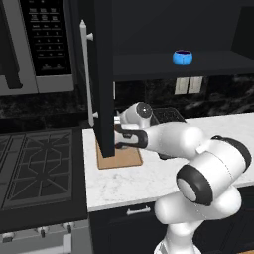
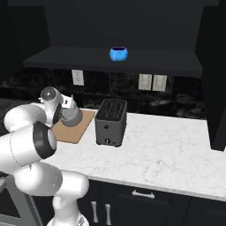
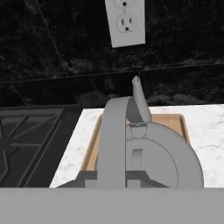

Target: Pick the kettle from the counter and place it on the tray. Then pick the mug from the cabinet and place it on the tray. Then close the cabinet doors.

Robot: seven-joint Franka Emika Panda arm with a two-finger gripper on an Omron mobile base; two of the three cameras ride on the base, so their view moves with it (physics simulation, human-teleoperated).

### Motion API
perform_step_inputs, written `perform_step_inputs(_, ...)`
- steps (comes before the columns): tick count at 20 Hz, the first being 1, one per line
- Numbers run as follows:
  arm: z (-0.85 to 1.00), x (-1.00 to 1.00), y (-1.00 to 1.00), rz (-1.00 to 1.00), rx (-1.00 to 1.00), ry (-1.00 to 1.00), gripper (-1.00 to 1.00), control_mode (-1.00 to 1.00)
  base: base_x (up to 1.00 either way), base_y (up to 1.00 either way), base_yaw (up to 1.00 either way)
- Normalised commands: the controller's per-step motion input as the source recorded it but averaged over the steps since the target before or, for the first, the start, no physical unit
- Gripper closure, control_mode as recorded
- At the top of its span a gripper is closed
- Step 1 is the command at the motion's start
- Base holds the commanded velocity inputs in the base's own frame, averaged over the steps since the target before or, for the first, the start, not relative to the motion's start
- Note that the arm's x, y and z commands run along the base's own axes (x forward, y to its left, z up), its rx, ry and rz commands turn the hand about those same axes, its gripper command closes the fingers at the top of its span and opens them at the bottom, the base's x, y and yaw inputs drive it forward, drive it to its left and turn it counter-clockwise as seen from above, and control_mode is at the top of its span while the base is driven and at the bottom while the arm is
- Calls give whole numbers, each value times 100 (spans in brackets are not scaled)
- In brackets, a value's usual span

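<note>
Cabinet (image 2: 119, 26) first: it stands open, its doors (image 1: 101, 74) swung out, with one tall black panel and its silver bar handle hanging over the left end of the tabletop (image 2: 167, 150). Closing those doors is the last step and is not yet done. On the tabletop, just left of the black toaster (image 2: 111, 122), lies the tray (image 2: 75, 130). The kettle (image 3: 144, 153) is over the tray, its rounded body inside the tray's rim as the hand view looks down on it; whether its base is already resting on the board or hanging just above it I cannot tell. So the first step looks nearly finished, short of letting go. The mug (image 2: 118, 54) sits on the cabinet shelf, well apart from the arm, untouched, so the second step is all to come. The hand (image 3: 111, 177) is clenched almost fully, and its fingers appear to pinch the kettle's arched handle, which rises right between them.
</note>
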Motion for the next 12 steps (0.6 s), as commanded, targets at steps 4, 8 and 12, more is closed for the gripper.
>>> perform_step_inputs(4,-14,47,7,0,-2,0,100,-100,0,0,0)
perform_step_inputs(8,-10,40,14,2,0,0,100,-100,0,0,0)
perform_step_inputs(12,-16,35,15,1,0,0,100,-100,0,0,0)
